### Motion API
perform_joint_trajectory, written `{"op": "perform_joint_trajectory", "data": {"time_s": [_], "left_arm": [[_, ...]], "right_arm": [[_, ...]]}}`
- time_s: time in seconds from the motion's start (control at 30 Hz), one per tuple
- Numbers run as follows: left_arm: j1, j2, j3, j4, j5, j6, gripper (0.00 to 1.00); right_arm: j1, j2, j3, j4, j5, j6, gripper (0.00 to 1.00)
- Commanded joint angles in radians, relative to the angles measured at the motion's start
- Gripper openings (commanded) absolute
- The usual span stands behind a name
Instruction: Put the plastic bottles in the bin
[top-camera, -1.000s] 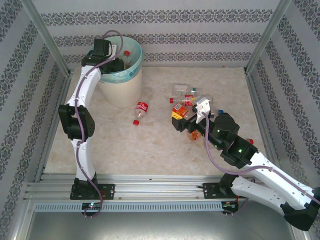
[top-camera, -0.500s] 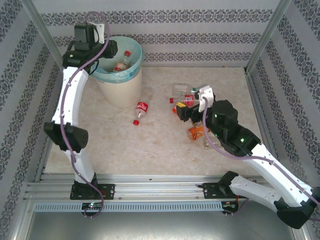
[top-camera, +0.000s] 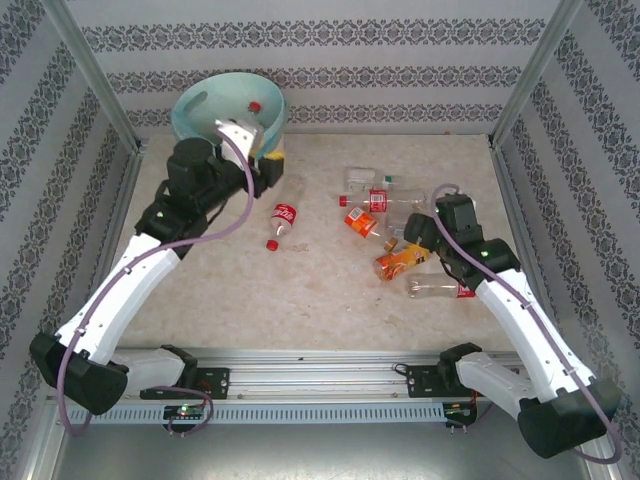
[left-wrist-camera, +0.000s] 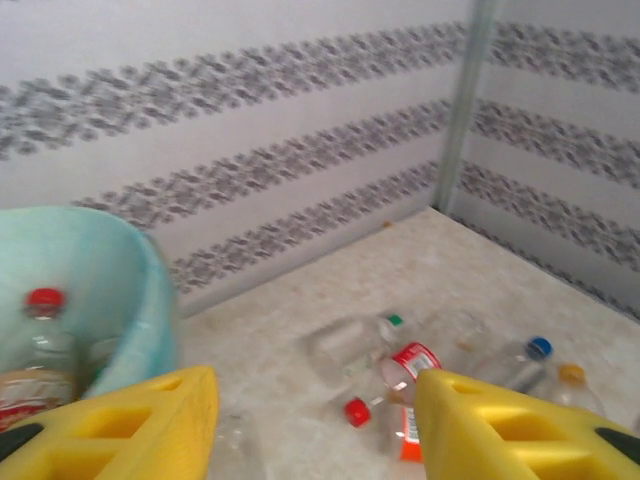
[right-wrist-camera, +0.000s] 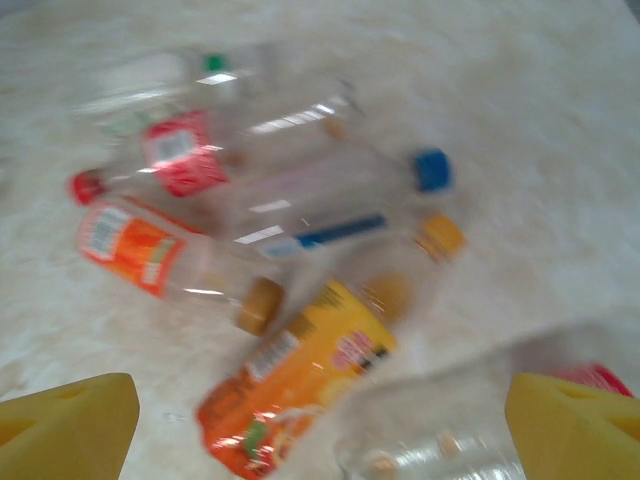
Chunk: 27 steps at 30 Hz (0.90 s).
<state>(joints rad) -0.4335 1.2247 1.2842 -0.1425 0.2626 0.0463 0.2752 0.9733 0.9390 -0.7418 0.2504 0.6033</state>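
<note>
Marbled table (top-camera: 300, 290). Round teal-lined bin (top-camera: 200, 105), upper left, containing a red-capped bottle (top-camera: 255, 105). Bottle cluster (top-camera: 381, 199), about six, clear plastic, centre-right. One red-labelled bottle (top-camera: 282, 218), centre. Left gripper (left-wrist-camera: 315, 410) and right gripper (right-wrist-camera: 320, 410): yellow fingers apart, empty.

Probably a lab test cell: aluminium frame (top-camera: 90, 75), wallpapered panels (top-camera: 400, 60).
</note>
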Motion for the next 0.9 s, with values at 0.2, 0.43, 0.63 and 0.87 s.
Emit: {"op": "perform_joint_trajectory", "data": {"time_s": [0.2, 0.43, 0.63, 0.87], "left_arm": [[-0.262, 0.027, -0.174, 0.098, 0.185, 0.267, 0.73], [-0.332, 0.06, -0.214, 0.12, 0.229, 0.247, 0.74], [-0.341, 0.047, -0.225, 0.126, 0.21, 0.252, 0.75], [-0.343, 0.035, -0.226, 0.11, 0.191, 0.272, 0.76]], "right_arm": [[-0.226, -0.026, -0.208, -0.13, -0.037, 0.463, 0.97], [-0.284, -0.027, -0.254, -0.119, 0.008, 0.527, 0.98], [-0.374, 0.055, -0.282, -0.055, -0.013, 0.502, 0.98], [-0.462, 0.177, -0.264, 0.052, -0.056, 0.435, 0.98]]}}
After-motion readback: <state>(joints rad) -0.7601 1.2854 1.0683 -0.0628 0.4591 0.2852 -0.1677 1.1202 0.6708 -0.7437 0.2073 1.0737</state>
